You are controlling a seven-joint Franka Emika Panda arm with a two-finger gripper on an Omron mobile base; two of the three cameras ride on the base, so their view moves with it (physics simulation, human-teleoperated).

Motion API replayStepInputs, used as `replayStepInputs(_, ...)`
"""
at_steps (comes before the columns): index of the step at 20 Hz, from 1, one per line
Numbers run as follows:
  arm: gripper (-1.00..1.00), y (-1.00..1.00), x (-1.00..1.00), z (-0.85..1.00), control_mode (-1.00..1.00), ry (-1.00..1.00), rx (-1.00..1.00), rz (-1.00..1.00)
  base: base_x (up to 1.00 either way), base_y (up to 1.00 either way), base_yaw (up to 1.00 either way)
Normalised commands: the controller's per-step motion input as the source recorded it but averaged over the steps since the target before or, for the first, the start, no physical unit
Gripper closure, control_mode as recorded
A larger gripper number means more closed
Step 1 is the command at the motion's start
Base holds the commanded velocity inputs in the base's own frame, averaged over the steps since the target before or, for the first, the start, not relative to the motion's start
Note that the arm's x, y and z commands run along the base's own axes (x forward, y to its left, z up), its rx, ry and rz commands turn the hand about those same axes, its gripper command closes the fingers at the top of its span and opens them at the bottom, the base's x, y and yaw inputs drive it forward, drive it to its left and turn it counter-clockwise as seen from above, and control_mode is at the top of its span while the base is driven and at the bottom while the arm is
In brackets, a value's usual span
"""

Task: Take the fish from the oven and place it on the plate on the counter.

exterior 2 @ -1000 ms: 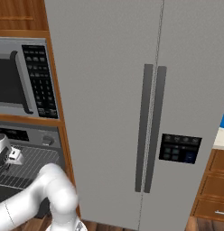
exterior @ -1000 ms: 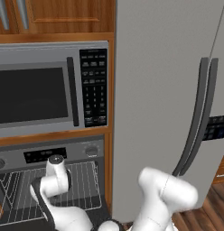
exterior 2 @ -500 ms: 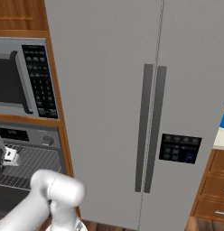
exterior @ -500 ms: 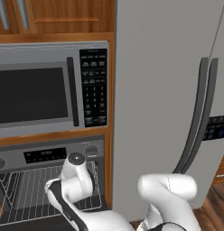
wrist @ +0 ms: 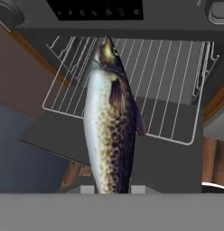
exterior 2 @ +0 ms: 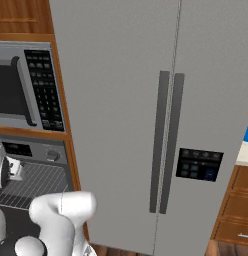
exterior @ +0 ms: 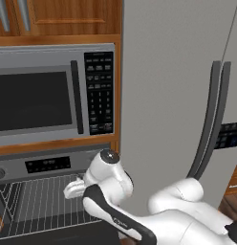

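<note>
Fish [wrist: 110, 122] pinched in tool [wrist: 113, 189], hanging clear in front of open oven's [exterior: 53, 165] wire rack [wrist: 165, 85]. Step: carry-out. Next: swing toward the plate on the counter, grip kept.

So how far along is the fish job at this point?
Done: the fish is off the wire rack and hangs in the gripper, in front of the open oven. In hand: carrying it away from the oven. Left: taking it to the plate and setting it down. A blue edge at the far right of the right base view may be that plate.
</note>
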Motion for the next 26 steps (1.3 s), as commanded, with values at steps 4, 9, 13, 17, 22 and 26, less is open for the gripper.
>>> replayStepInputs(4, 1.00, -0.45, -0.19, 1.00, -1.00, 0.00, 0.00, 0.00, 0.00, 0.00, 0.00)
replayStepInputs(9, 1.00, -0.53, -0.03, 1.00, -1.00, 0.00, 0.00, 0.00, 0.00, 0.00, 0.00)
replayStepInputs(13, 1.00, -0.62, 0.03, 1.00, -1.00, 0.02, 0.00, 0.00, 0.00, 0.00, 0.00)
replayStepInputs(17, 1.00, -0.81, 0.18, 1.00, -1.00, 0.00, 0.00, 0.00, 0.00, 0.00, 0.00)
replayStepInputs(22, 1.00, -0.92, 0.24, 1.00, -1.00, 0.00, 0.00, 0.00, 0.00, 0.00, 0.00)
replayStepInputs(26, 1.00, -0.95, 0.05, 0.82, -1.00, 0.00, -0.02, 0.00, 0.00, 0.00, 0.00)
